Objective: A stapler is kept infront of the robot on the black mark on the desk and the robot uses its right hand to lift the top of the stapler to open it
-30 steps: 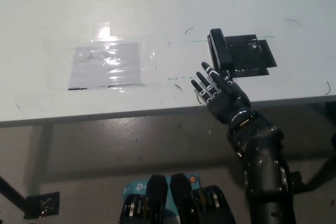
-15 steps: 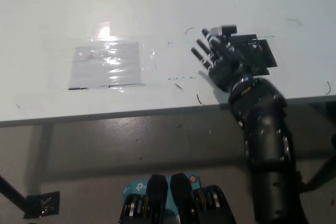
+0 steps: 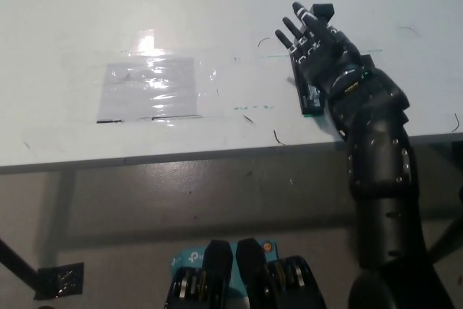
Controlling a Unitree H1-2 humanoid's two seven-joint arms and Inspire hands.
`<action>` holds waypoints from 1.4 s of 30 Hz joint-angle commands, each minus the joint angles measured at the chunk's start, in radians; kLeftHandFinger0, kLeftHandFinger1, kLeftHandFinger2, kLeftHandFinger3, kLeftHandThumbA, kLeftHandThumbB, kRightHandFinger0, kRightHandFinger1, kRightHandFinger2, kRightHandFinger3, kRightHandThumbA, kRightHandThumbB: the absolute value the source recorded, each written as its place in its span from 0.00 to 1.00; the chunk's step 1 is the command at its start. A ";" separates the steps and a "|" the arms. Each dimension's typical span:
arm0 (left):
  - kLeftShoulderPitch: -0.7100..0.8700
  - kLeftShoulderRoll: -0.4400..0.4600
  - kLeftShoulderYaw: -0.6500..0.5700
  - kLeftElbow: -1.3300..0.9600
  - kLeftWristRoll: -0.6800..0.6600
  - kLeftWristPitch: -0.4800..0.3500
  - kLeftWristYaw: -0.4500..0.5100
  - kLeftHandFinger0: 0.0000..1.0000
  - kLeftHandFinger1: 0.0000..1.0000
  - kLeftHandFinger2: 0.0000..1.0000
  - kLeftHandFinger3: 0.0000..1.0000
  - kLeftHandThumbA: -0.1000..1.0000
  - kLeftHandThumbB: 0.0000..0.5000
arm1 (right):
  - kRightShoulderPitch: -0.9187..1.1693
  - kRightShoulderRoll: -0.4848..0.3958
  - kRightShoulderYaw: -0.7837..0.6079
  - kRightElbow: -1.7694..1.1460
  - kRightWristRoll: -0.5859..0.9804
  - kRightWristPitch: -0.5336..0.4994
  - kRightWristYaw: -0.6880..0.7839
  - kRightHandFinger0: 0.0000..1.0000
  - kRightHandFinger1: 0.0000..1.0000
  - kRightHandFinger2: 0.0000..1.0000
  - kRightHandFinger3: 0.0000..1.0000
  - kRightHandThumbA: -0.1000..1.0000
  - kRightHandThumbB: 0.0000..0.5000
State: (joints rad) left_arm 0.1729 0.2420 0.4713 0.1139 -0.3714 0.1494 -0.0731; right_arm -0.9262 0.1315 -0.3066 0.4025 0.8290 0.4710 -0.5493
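The black right hand (image 3: 323, 47) is raised over the right part of the white desk (image 3: 217, 5), its arm entering from the lower right corner and crossing the desk's near edge. The fingers (image 3: 302, 21) are extended and point away from the robot, towards the far side of the desk. A small black piece shows at the fingertips, which appears to be the end of the stapler's lifted top; whether the fingers are closed on it or merely pressed under it cannot be told from this view. The stapler (image 3: 307, 94) lies directly below the hand: its long base rests flat on the desk, running from far to near, with a pale inner channel exposed and a green edge at its near end. Most of the black mark beneath it is hidden by the hand and wrist. To the left, well apart from the stapler, a glossy rectangular patch of clear tape (image 3: 150, 88) is fixed to the desk and reflects the overhead light. A few small dark scuffs lie on the surface between the tape and the stapler. The left hand is out of view.
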 commanded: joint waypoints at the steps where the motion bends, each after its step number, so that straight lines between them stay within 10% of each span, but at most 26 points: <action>1: 0.006 0.023 0.012 -0.029 -0.014 -0.008 -0.002 0.59 0.63 0.78 0.92 0.39 0.30 | -0.109 -0.051 -0.014 0.028 -0.043 -0.048 0.077 0.65 0.73 0.82 1.00 0.75 0.00; 42: 0.026 0.070 0.014 -0.024 0.011 -0.010 -0.012 0.56 0.61 0.77 0.93 0.43 0.33 | -0.502 -0.112 -0.032 0.928 -0.286 -0.478 0.255 0.37 0.50 0.60 0.84 0.64 0.00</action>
State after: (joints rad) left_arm 0.1980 0.2737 0.4849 0.0834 -0.3674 0.1512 -0.0740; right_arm -1.3761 0.0343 -0.3275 1.3611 0.5662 0.0318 -0.3358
